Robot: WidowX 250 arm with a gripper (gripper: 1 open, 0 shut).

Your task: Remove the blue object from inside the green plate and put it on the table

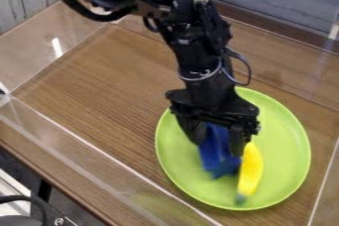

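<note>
The dark-blue object (216,156) lies inside the lime-green plate (284,136) at the front right of the wooden table (93,81). My black gripper (215,143) points steeply down over the block, jaws open, with a finger on either side of the block's upper part. The arm hides the block's far end. I cannot tell whether the fingers touch it.
A yellow banana (249,170) lies in the plate just right of the blue block. Clear acrylic walls (59,146) border the table at the front and left. Bare wood stretches left of the plate.
</note>
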